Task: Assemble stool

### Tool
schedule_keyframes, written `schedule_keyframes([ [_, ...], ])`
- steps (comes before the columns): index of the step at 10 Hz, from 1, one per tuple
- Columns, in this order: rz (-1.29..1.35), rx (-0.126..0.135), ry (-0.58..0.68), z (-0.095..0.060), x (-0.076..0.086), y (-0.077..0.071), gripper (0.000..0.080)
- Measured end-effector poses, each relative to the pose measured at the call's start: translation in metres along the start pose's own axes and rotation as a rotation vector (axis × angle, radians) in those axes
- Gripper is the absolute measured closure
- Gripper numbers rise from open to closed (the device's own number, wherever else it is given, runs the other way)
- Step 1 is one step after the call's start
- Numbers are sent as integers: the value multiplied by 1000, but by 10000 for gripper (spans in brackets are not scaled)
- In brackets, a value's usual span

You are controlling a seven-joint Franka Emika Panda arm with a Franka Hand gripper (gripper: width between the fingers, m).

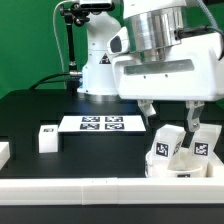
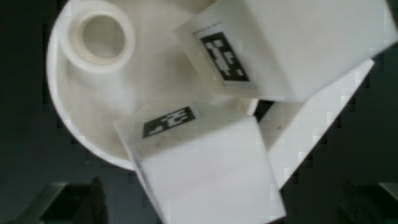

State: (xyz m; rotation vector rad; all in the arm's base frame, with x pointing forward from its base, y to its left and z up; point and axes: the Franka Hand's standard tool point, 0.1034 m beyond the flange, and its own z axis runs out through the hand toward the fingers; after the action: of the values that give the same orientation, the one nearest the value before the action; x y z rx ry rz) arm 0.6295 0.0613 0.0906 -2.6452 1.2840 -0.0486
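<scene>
The round white seat (image 1: 172,168) lies at the exterior view's right, near the front rail. Two white block legs stand in it: one (image 1: 165,148) nearer the exterior view's left, one (image 1: 200,146) nearer its right. A third leg (image 1: 46,138) lies loose on the black table at the exterior view's left. My gripper (image 1: 170,118) hovers just above the seat and its legs, open and empty. In the wrist view the seat (image 2: 107,80) with its hole and both tagged legs (image 2: 240,55) (image 2: 199,155) fill the picture. The nearer leg reaches between my dark, barely visible fingers without touching them.
The marker board (image 1: 100,124) lies flat in the middle of the table. A long white rail (image 1: 90,196) runs along the front edge. A small white piece (image 1: 3,152) sits at the exterior view's far left. The arm's base (image 1: 98,70) stands behind.
</scene>
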Motion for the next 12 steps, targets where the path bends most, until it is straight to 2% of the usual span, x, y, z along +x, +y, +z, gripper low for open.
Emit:
schedule_keyframes([
  [3,-207,-5,2,0,2,2,150],
  [4,-375,-23,8,1,0,3,150],
  [6,-667,-32,7,2,2,5,150],
  [8,-874,-62,-4,3,-4,6,150],
  [9,-960,-70,-3,3,-7,6,150],
  [11,-1033,-74,-5,3,-2,9,150],
  [12,-1132,-85,-7,3,-1,10,150],
])
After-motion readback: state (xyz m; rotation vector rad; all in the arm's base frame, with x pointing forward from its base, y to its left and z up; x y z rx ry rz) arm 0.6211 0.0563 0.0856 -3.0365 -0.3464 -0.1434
